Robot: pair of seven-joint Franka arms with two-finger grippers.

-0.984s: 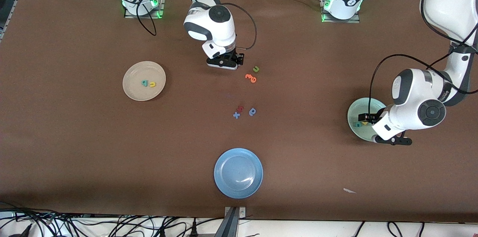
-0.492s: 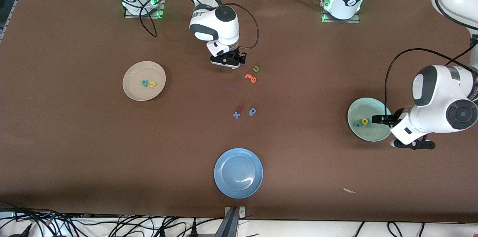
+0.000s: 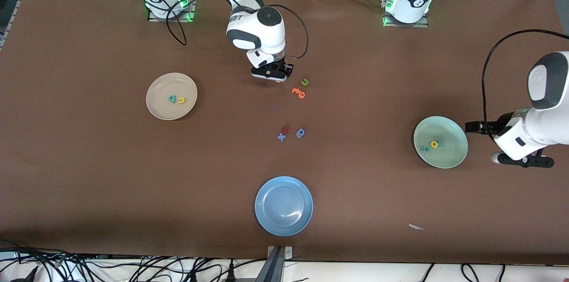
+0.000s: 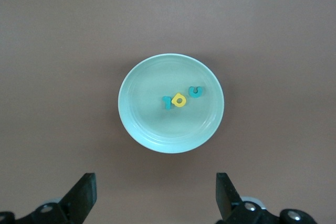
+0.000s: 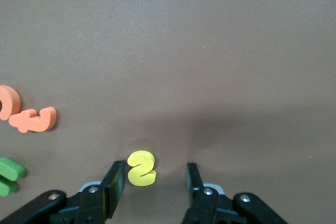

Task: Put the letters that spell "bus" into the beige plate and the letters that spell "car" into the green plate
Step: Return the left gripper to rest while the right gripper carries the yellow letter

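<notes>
We list the yellow "s" [image 3: 278,80] as almost wholly covered by the right gripper [image 3: 272,78] in the front view, only a sliver showing; in the right wrist view both fingers [image 5: 116,181] are cut off by the picture's edge, as are one of the orange letters [image 5: 26,116] and the green "u" [image 5: 8,174]. In the front view we cannot read the small red letter [image 3: 286,129] beside the blue "x" [image 3: 281,137], and the left gripper [image 3: 474,127] beside the green plate [image 3: 453,157] hides its fingertips. The left arm [image 3: 544,108] runs off the picture's edge.
</notes>
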